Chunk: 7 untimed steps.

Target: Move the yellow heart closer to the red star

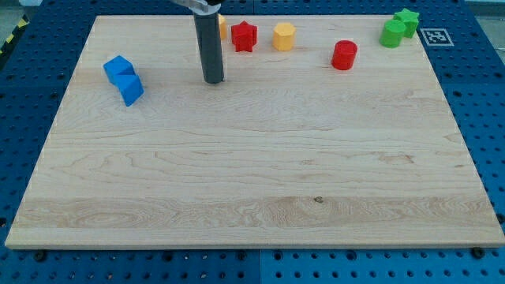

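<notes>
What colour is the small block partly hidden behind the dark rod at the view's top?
Yellow-orange; only an edge of the block shows beside the rod, in the single camera view.

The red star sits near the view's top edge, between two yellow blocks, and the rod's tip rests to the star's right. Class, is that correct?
Not quite. The camera view shows the red star near the top edge, with a partly hidden yellow block to its left and another yellow block to its right, but my tip is below and left of the star, not right.
</notes>
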Each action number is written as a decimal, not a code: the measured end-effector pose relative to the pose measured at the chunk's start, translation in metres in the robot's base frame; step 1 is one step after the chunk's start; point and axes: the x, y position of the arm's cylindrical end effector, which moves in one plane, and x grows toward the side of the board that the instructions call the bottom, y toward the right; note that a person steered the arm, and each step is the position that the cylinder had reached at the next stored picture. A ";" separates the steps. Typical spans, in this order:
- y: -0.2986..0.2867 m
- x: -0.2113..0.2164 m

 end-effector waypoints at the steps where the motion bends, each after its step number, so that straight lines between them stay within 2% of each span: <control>1: -0.011 -0.046; 3: -0.078 -0.069; 4: -0.089 -0.112; 5: -0.077 -0.139; 7: -0.005 -0.140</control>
